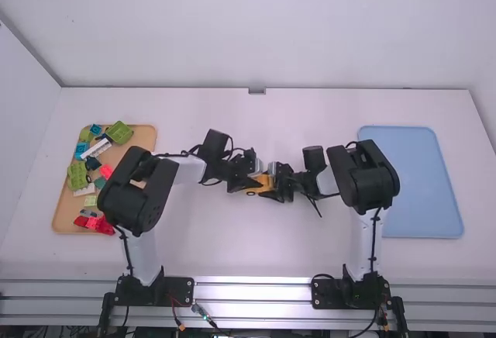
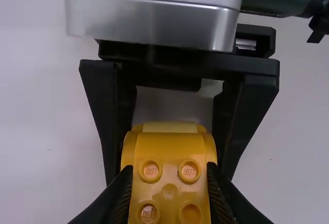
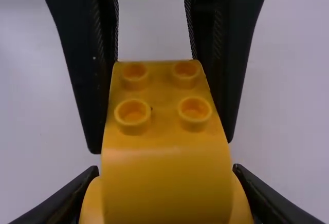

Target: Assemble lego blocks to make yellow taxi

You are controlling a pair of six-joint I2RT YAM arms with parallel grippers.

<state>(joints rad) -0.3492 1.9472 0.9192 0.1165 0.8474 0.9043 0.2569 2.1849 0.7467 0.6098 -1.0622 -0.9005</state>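
In the high view, my left gripper (image 1: 246, 184) and right gripper (image 1: 277, 186) face each other at the table's middle with the yellow block piece (image 1: 260, 184) between them. In the left wrist view, my left gripper (image 2: 169, 193) is shut on the studded end of the yellow piece (image 2: 169, 154); the other gripper's fingers stand on both sides of its far end. In the right wrist view, my right gripper (image 3: 165, 183) is shut on the wide rounded end of the yellow piece (image 3: 164, 142), whose several studs show between the left gripper's fingers.
An orange-brown tray (image 1: 147, 138) at the left holds loose blocks: green plates (image 1: 119, 132), red bricks (image 1: 105, 225), and blue and white pieces. On the right side lies a light blue tray (image 1: 418, 183), just beyond the right arm.
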